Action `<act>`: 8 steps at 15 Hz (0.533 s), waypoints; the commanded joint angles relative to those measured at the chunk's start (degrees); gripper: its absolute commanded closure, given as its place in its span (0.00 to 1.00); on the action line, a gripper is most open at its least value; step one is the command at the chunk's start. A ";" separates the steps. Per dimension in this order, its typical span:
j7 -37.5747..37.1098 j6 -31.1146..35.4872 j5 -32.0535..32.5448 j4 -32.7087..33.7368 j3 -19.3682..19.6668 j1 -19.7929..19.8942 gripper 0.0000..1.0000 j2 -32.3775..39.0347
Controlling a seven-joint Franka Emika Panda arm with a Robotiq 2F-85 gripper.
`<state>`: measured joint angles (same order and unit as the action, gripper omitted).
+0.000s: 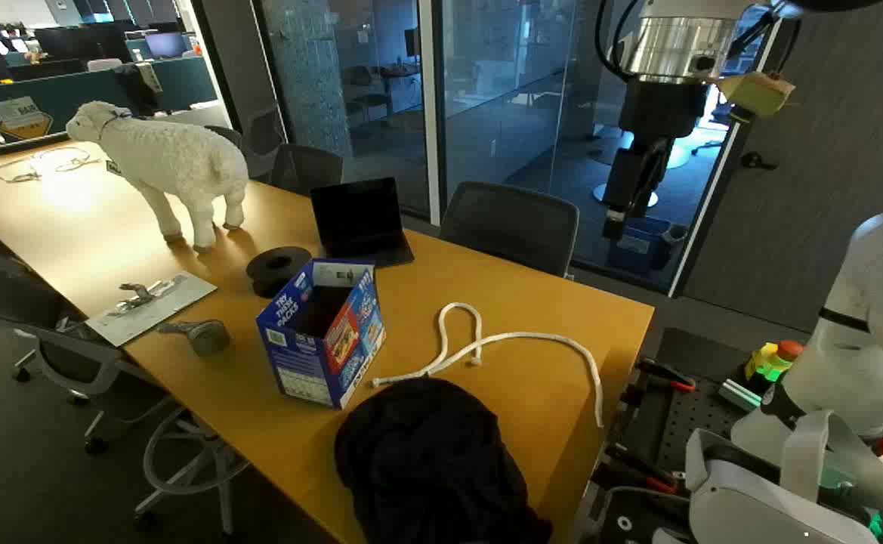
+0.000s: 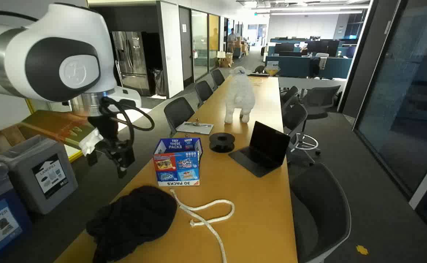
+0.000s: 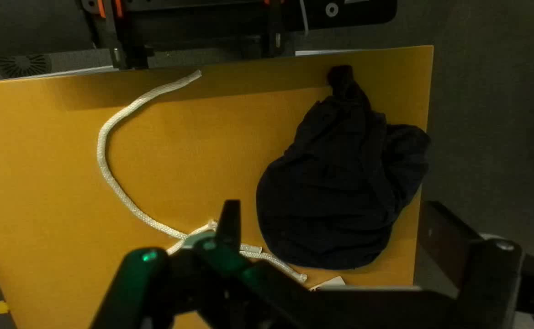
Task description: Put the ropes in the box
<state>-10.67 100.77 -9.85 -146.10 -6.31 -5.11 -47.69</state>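
The white ropes (image 1: 520, 335) lie in loose, crossing curves on the wooden table, beside the box in both exterior views (image 2: 217, 235). In the wrist view the ropes (image 3: 103, 151) curve across the table, partly hidden by a finger. The blue box (image 1: 301, 370) stands upright with its top open; its printed side faces an exterior view (image 2: 176, 170). In the wrist view the box is mostly hidden behind the gripper. My gripper (image 3: 333, 208) is open and empty, fingers wide apart. It hangs high above the table in both exterior views (image 1: 615, 223) (image 2: 107, 165), touching nothing.
A black bag (image 1: 433, 461) lies in front of the box, close to the rope ends (image 3: 330, 183). A black laptop (image 2: 268, 146) and a black spool (image 2: 221, 142) stand behind the box. A white toy sheep (image 1: 184, 162) and a clipboard (image 1: 150, 306) are farther along the table.
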 commanded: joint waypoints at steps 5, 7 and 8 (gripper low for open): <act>0.35 -0.22 -0.30 0.61 -0.40 0.59 0.00 -0.32; 1.50 0.48 0.17 -0.03 -0.37 0.33 0.00 0.01; 2.44 1.90 1.19 -1.33 -0.70 0.43 0.00 0.46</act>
<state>-10.40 100.76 -9.84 -146.03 -6.33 -5.10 -47.99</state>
